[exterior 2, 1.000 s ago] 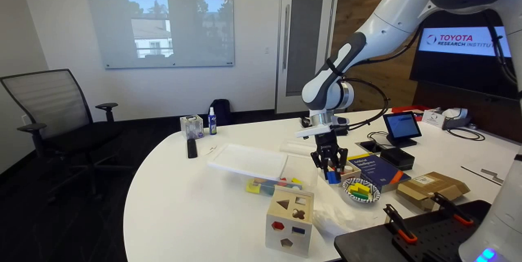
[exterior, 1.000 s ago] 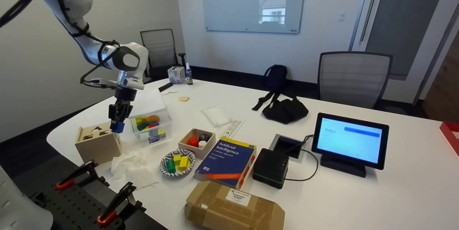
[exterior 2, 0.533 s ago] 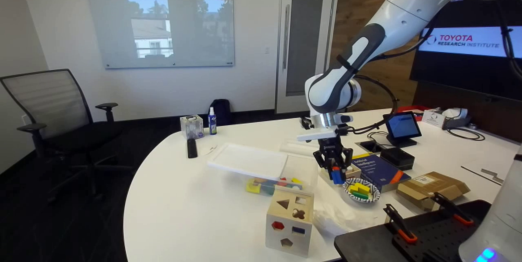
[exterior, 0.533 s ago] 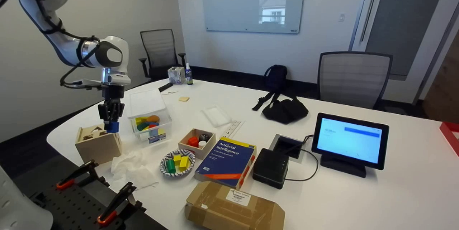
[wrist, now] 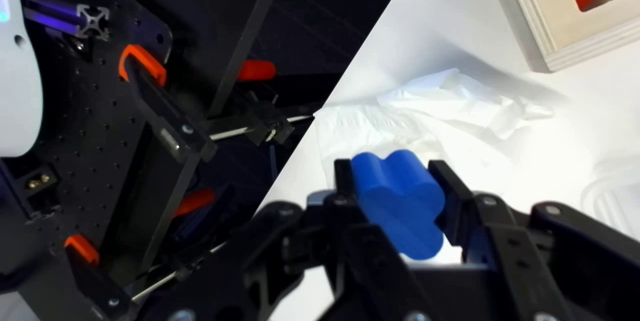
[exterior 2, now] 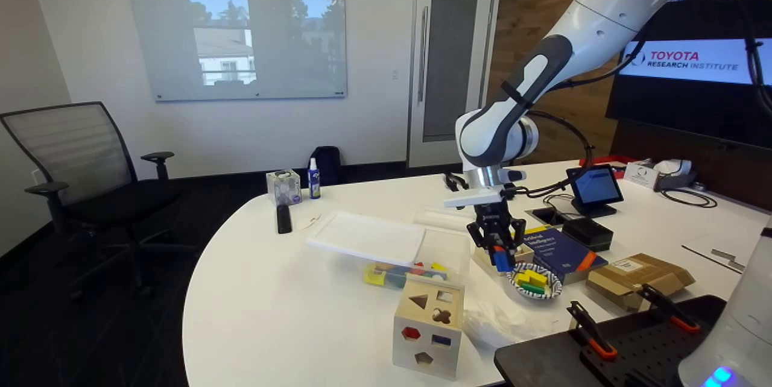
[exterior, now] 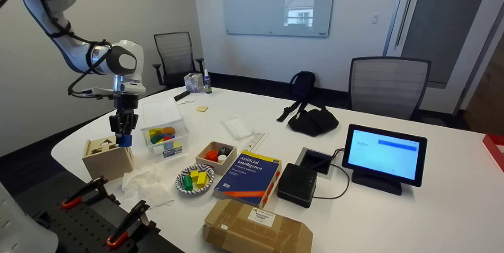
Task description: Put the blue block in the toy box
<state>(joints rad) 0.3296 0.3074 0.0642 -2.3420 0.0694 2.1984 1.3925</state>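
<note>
Claw (wrist: 395, 178) stands narrow in the wrist view, pinching the block (wrist: 400, 201) from two sides. Blue and lobed, the block hangs in the air above the counter (exterior 2: 271, 314), outside the box (exterior 2: 427, 324). From the block, the wrist view puts the box between one and two o'clock, partly cut off by the frame, and a crumpled white sheet (wrist: 450, 106) at one, nearer. In an exterior view the box stands upright at half past seven from the block, the two apart; red and blue show through its pierced front.

With the box as hub, in an exterior view, a clear tub (exterior: 159, 150) of coloured pieces (exterior: 168, 130) stands at two, its lid (exterior: 161, 113) lying over part of it. The sheet is at four. A bowl (exterior: 180, 185) just past three holds green and yellow bits (exterior: 202, 178). From the bowl, a crate (exterior: 206, 164) with red, white and dark contents (exterior: 212, 155) sits between one and two, a book (exterior: 248, 178) lies at three, and a package (exterior: 258, 225) at four. A black unit (exterior: 297, 184) stands at three from the book, just beside it. From that unit, a tablet (exterior: 384, 154) tilts back at half past two. A bag (exterior: 313, 121) lies between one and two from the book.
</note>
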